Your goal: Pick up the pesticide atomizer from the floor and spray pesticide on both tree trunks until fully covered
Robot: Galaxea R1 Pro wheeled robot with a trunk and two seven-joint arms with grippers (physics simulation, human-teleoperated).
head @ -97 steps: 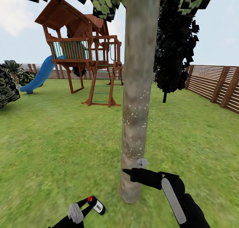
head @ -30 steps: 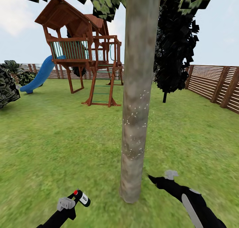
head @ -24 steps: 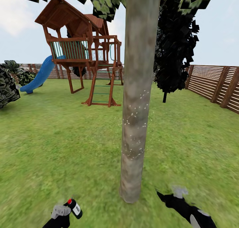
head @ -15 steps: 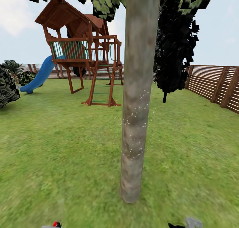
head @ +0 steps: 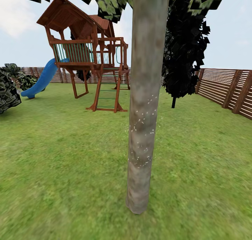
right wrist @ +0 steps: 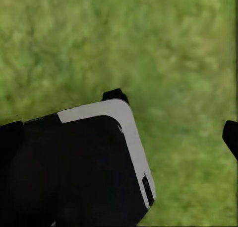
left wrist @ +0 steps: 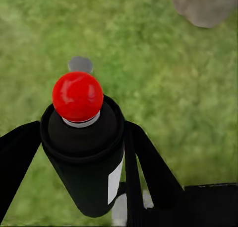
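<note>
The left claw [left wrist: 74, 152] grips a black, red-capped pesticide atomizer [left wrist: 84, 152] whose white label is unreadable; right claw's state unclear.

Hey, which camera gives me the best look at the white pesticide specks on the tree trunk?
The head view: the pesticide dots the tree trunk at mid-height. The left wrist view catches just a bare corner of the trunk; the right wrist view shows grass.

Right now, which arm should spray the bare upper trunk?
Left. Its pincer grips the red-capped black can; the right pincer looks empty over grass. White specks cover only a middle band of the trunk.
</note>
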